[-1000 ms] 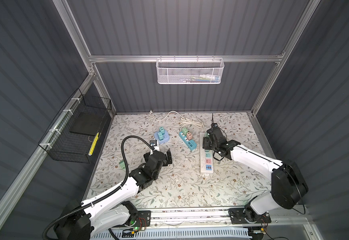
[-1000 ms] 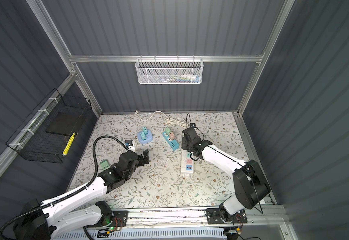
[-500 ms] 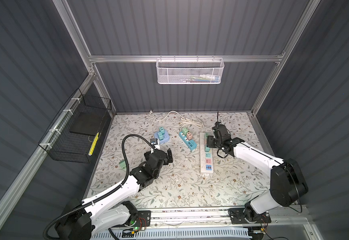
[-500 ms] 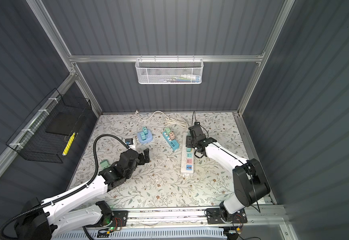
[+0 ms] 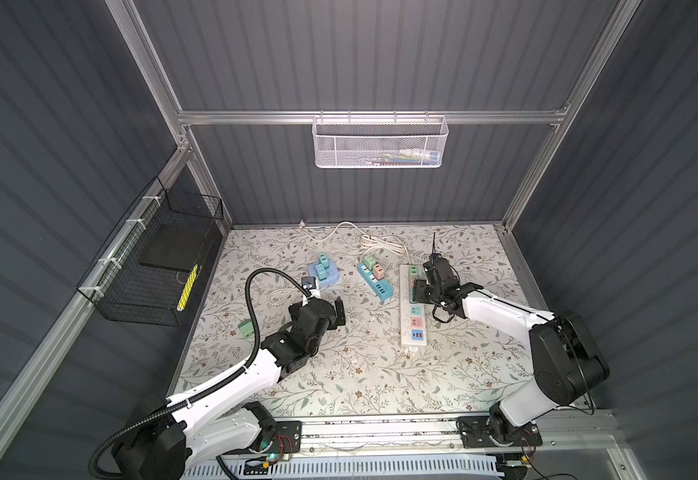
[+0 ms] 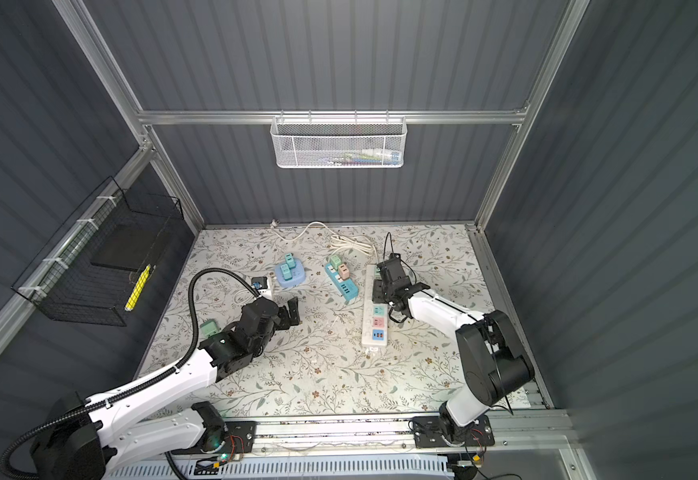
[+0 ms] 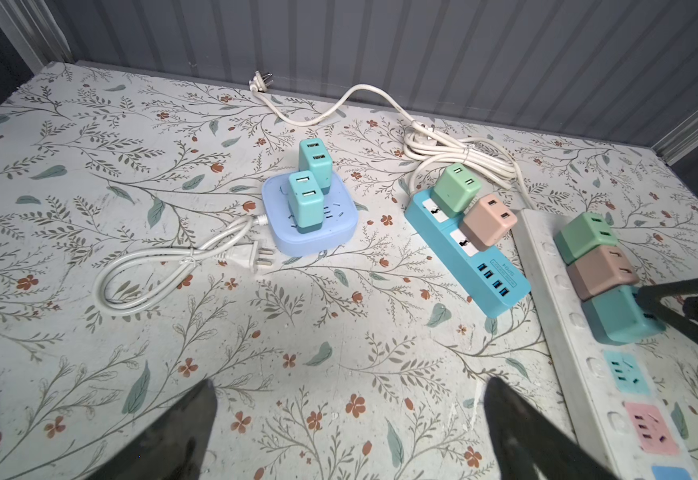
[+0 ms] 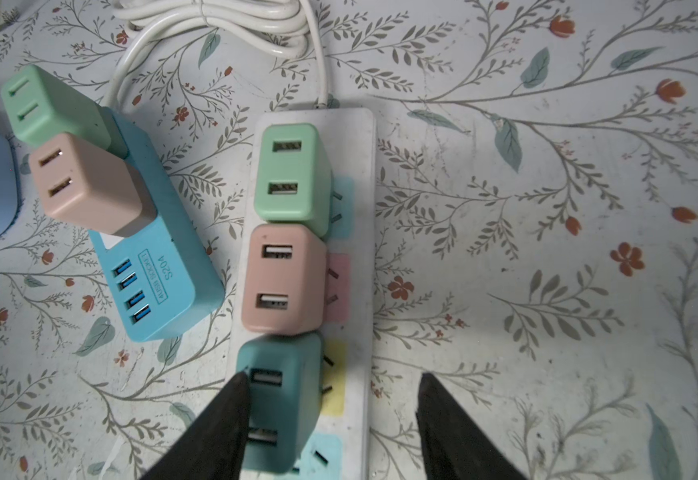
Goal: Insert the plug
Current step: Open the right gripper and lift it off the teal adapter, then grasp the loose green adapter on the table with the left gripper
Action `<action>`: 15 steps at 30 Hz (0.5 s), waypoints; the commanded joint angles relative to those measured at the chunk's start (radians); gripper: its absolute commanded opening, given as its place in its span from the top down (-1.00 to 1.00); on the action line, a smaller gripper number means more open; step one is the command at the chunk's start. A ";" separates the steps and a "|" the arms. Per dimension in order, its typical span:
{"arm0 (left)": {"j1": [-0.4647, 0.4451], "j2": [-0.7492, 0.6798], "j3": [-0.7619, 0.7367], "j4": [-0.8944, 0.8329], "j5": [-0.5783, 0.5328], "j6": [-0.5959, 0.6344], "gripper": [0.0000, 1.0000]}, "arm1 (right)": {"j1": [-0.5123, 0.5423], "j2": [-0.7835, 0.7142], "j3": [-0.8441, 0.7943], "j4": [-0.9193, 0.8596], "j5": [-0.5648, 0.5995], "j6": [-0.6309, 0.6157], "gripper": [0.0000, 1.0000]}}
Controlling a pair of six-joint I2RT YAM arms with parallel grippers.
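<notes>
A white power strip (image 8: 364, 249) (image 5: 404, 316) (image 6: 367, 328) lies on the floral table and carries a green plug (image 8: 289, 174), a pink plug (image 8: 283, 278) and a teal plug (image 8: 281, 399) (image 7: 617, 320) in a row. The teal plug stands in the yellow socket. My right gripper (image 8: 331, 376) (image 5: 416, 291) (image 6: 376, 291) hangs over it, open. One finger overlaps the teal plug's outer face, and the other is well clear beyond the strip's edge. My left gripper (image 7: 350, 381) (image 5: 330, 311) (image 6: 288, 313) is open over bare table with nothing between its fingers.
A loose green plug (image 5: 246, 328) (image 6: 209, 328) lies left of the left arm. A light-blue cube strip (image 7: 310, 232) holds two teal plugs. A blue strip (image 7: 468, 249) holds a green and a pink plug. White cords (image 7: 443, 145) trail at the back. A black wire basket (image 5: 152, 270) hangs on the left wall.
My right gripper has shifted slightly to the right over the white strip, and its jaws have narrowed a little. The left arm has hardly moved.
</notes>
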 commanded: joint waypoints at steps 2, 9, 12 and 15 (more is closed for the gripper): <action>0.016 -0.003 0.052 -0.055 -0.061 -0.035 -1.00 | -0.002 -0.070 0.042 -0.067 -0.009 -0.021 -0.32; 0.263 -0.059 0.070 -0.369 -0.129 -0.326 -1.00 | 0.000 -0.155 0.054 -0.062 -0.058 -0.027 -0.48; 0.464 -0.049 0.055 -0.427 -0.012 -0.396 -1.00 | 0.000 -0.185 0.039 -0.049 -0.083 -0.031 -0.56; 0.618 0.017 0.057 -0.437 0.081 -0.415 -1.00 | 0.000 -0.209 0.025 -0.039 -0.098 -0.038 -0.61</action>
